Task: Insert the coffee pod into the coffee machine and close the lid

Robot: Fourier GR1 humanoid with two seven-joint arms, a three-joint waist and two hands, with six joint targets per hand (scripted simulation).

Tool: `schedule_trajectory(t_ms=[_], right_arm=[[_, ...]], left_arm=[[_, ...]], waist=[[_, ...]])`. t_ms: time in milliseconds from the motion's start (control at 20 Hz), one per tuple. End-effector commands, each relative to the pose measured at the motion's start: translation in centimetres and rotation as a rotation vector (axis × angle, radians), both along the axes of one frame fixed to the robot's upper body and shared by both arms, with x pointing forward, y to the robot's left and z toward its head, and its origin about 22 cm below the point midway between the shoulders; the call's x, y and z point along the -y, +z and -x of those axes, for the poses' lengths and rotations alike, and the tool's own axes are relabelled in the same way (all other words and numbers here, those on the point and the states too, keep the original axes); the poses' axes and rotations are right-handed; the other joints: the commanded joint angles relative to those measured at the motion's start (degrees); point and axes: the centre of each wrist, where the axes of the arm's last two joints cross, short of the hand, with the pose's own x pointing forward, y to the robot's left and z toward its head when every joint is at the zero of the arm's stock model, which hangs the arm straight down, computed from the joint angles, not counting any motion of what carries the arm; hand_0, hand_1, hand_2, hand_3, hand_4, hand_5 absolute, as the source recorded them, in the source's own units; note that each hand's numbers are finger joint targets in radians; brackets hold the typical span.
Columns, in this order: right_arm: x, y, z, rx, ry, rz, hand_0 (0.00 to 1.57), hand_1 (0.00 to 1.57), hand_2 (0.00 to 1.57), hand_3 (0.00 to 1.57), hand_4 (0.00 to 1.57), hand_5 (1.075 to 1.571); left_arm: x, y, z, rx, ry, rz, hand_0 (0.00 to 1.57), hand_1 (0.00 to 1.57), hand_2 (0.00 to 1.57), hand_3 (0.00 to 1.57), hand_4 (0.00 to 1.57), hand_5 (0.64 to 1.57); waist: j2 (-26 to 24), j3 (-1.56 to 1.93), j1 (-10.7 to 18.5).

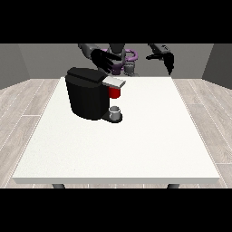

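Observation:
The black coffee machine [87, 94] stands on the left half of the white table [149, 136]. Its grey lid [114, 82] juts out to the right at the top, with a red thing at the machine [114, 93] just under it. On the machine's base sits a small grey thing [116, 112]; I cannot tell whether it is the pod. The hand at the view's left [105, 60] hovers above and behind the machine's top, fingers spread and holding nothing. At the far edge, the hand at the view's right [165, 56] is raised, fingers relaxed and empty.
The robot's torso [124, 56] stands behind the table's far edge. White tabletop stretches to the right of and in front of the machine. Wood floor surrounds the table.

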Motion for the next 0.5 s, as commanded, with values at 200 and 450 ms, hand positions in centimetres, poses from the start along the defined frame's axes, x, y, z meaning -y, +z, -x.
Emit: schedule_trajectory(t_ms=[200, 450], right_arm=[[-1.4, 0.0, -0.1, 0.047, 0.009, 0.024, 0.0, 0.0, 0.0, 0.0, 0.07, 1.571], [-4.7, -1.0, 1.6, 0.003, 0.128, -0.053, 0.0, 0.0, 0.0, 0.0, 0.13, 1.571]], left_arm=[[-1.4, 0.7, -0.4, 0.003, 0.0, 0.02, 0.0, 0.0, 0.0, 0.0, 0.15, 1.571], [0.7, -1.7, 0.7, -0.019, 0.006, 0.015, 0.0, 0.0, 0.0, 0.0, 0.2, 1.571]], waist=[[-0.2, 0.02, 0.0], [-4.6, 0.02, -1.7]])
